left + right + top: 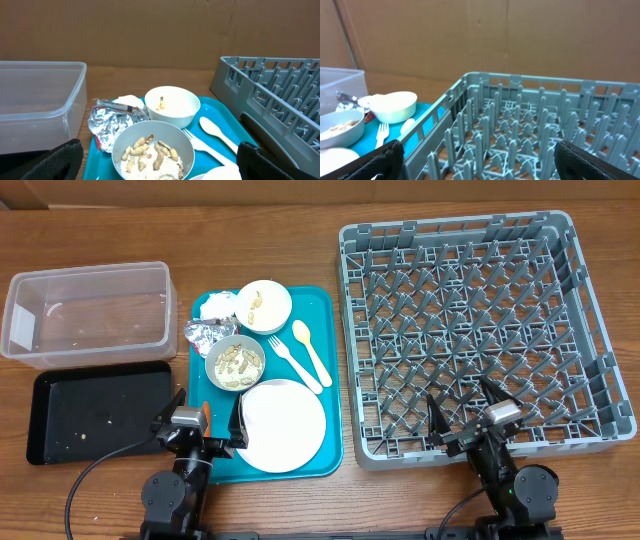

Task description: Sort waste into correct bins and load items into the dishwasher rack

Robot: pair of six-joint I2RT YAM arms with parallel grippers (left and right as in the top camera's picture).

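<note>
Nothing is sorted yet: the bowls [264, 305], plate [283, 425], fork [293, 357], spoon [312, 350], napkin [215, 307] and foil [205, 335] all lie on the teal tray [325, 380], between the tub [88, 310] and the rack [480, 330]. The left gripper [205, 420] stands by the plate and the right gripper [462, 408] at the rack's near wall. Both have jaws wide and hold nothing, probably so that each serves its own side.

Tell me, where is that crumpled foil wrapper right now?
In the overhead view the foil wrapper sits at the left edge of the teal tray, between the white napkin and the bowl holding food scraps.
</note>
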